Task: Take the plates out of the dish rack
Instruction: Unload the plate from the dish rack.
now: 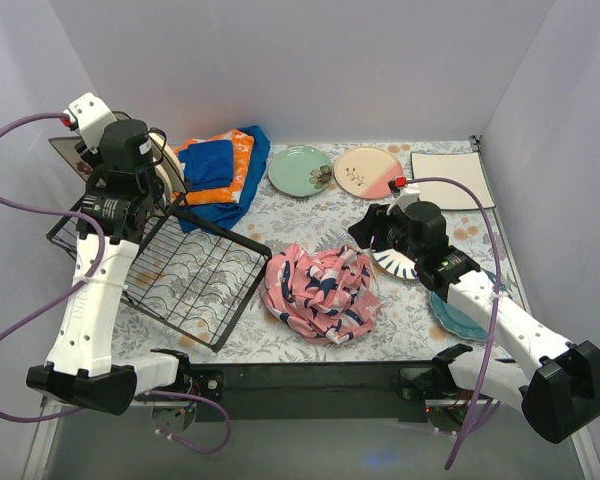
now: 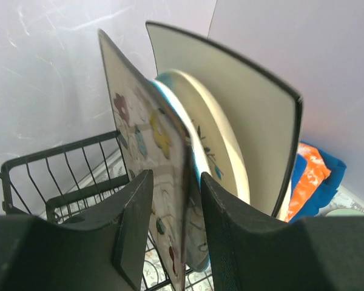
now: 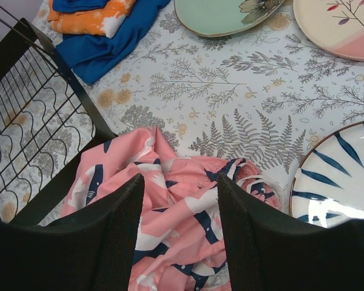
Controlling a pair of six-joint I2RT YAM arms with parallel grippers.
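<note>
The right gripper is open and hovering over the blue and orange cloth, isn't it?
No. The right gripper is open, but it hovers over the crumpled pink patterned cloth, not the blue and orange cloth; the right wrist view shows it.

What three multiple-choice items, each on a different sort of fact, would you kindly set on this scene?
1. Where is the mint green plate?
A) in the dish rack
B) flat on the table, beside the cream-and-pink plate
C) under the pink cloth

2. How many plates does the left wrist view show standing in the dish rack?
A) three
B) one
C) five

3. How is the right gripper?
A) shut on a plate
B) shut on the cloth
C) open, holding nothing

Answers:
1 B: it lies flat outside the rack, next to the cream-and-pink plate.
2 C: a flowered plate, a blue-rimmed plate, a round cream plate, a square plate and one more behind it stand upright.
3 C: its jaws stand apart above the pink cloth.
</note>
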